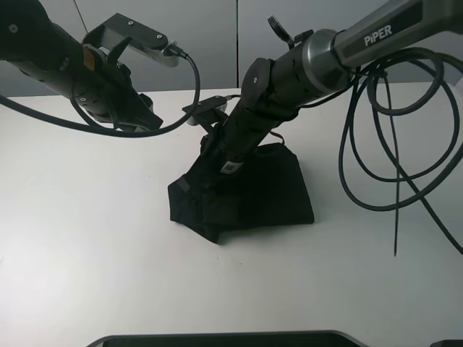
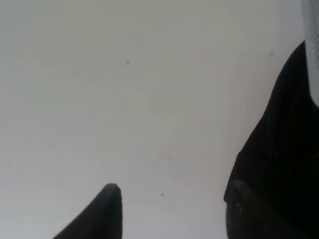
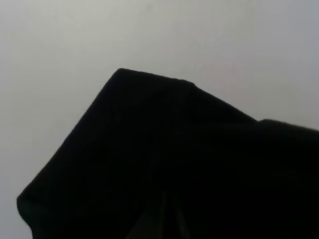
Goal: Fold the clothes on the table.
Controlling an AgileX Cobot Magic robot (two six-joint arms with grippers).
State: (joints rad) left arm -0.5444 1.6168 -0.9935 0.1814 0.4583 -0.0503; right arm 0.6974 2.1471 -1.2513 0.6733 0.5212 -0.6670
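Observation:
The black T-shirt [image 1: 268,191] lies bunched and partly folded in the middle of the white table [image 1: 87,246]; its print is hidden. My right gripper [image 1: 214,186] reaches across from the right and down into the shirt's left part. The cloth lies low under it. In the right wrist view black cloth [image 3: 149,149] fills most of the frame and the gripper [image 3: 169,221] looks shut on it. My left gripper [image 2: 174,199] hangs open and empty over bare table [image 2: 124,99], beside the shirt's edge [image 2: 284,149]. In the exterior view it [image 1: 148,117] is at the back left.
Loops of black cable [image 1: 398,144] hang from the right arm over the table's right side. A dark flat object [image 1: 217,338] sits at the table's front edge. A grey wall [image 1: 217,29] stands behind the table.

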